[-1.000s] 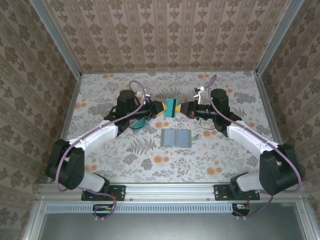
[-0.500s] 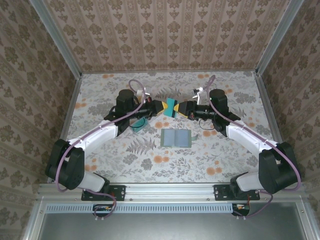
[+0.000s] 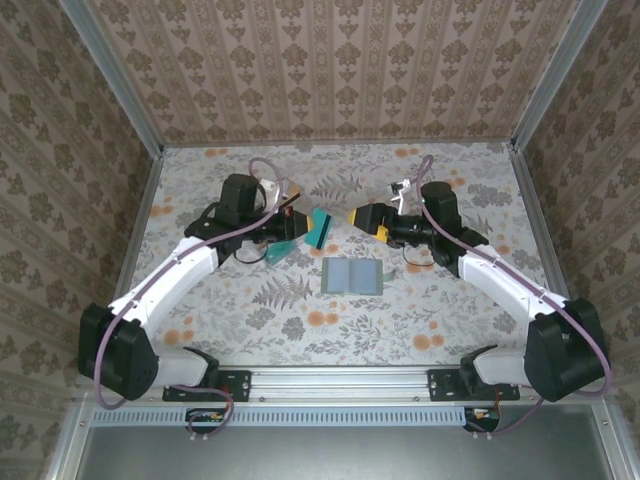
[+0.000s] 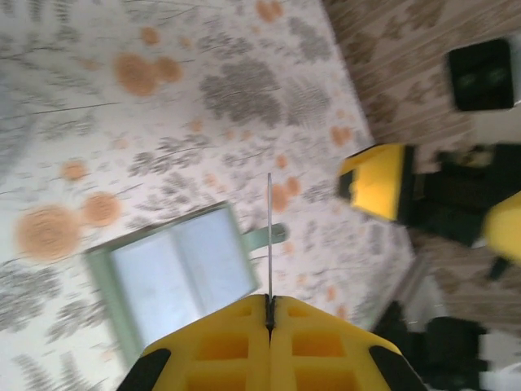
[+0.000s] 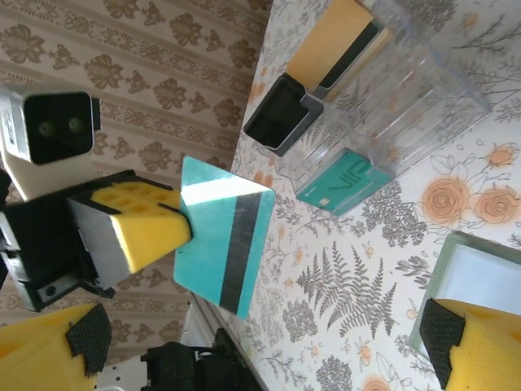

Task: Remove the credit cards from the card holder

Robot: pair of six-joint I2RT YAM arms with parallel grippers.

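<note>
Teal card gripped above the open holder

Teal, with a black stripe, one credit card [image 5: 224,244] is clamped edge-on between the yellow fingers of the left gripper [image 3: 303,227], held clear of the table [image 3: 450,320]. Nearer the arm bases, the card holder [image 3: 354,275] lies open and flat, blue-grey inside up. The right gripper [image 3: 362,217] hangs near the card, apart from it, jaws spread and holding nothing. A clear plastic box [image 5: 391,106] lies under the left arm, with a teal item [image 5: 342,183] at its edge.

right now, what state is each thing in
left gripper: shut on the teal credit card
teal credit card: held off the table
right gripper: open, empty
card holder: unfolded flat on the table
clear box: on the table, teal item inside
</note>
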